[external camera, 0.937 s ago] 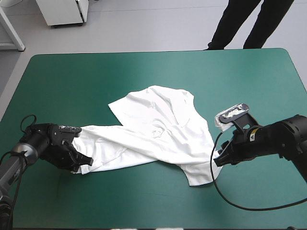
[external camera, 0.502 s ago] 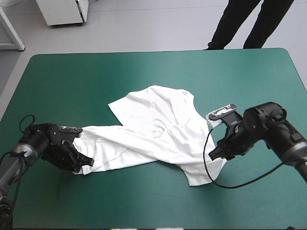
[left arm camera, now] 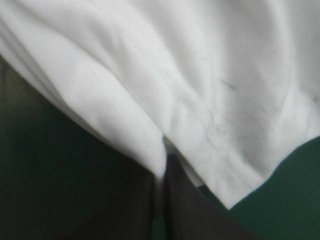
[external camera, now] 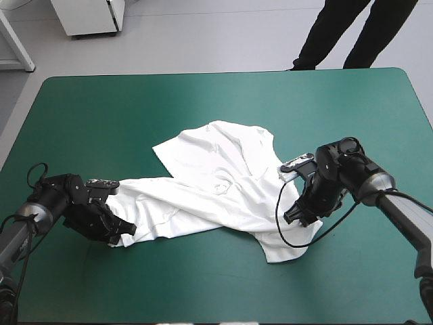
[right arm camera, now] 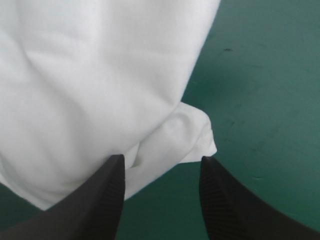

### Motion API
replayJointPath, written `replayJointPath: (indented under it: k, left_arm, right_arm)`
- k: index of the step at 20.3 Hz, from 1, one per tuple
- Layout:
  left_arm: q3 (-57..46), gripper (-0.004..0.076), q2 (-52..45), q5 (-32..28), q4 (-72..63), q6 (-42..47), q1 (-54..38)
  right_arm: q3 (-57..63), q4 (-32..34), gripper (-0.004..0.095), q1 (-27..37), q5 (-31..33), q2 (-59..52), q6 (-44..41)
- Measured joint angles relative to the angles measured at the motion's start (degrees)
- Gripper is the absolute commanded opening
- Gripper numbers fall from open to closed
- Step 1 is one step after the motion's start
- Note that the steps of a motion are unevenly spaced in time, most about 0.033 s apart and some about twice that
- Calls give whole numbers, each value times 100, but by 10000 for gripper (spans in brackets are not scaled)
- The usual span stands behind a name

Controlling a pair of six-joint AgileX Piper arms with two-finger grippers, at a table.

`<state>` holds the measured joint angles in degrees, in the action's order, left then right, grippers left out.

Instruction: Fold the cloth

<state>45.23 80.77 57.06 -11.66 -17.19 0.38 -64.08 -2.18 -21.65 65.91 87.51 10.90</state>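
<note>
Lower left of high view: left gripper point(external camera: 120, 230) clamped on T-shirt point(external camera: 216, 186) edge. T-shirt lies crumpled mid-frame on teal-green cover point(external camera: 122, 101). Right of centre: right gripper point(external camera: 298, 215), fingers spread, at T-shirt's right edge.

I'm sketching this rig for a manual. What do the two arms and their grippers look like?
The left arm and right arm have bulky black wrist joints, with greyer links farther back. The left gripper and right gripper are black too. Each has two narrow, straight fingers with blunt tips. In the right wrist view, their inner faces show fine ribbing.
</note>
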Motion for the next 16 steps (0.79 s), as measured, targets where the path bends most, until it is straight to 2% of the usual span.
replayJointPath:
  k: [5,11,16]
  left_arm:
    - [0,-22,0,21,-76,-157,0]
    - [-8,-22,0,51,-159,-242,0]
    - [-13,-22,-236,76,-158,-260,0]
  right_arm:
    - [0,42,448,19,-105,507,18]
    - [-12,-266,418,392,-175,845,61]
    - [-78,-211,70,419,-137,931,63]
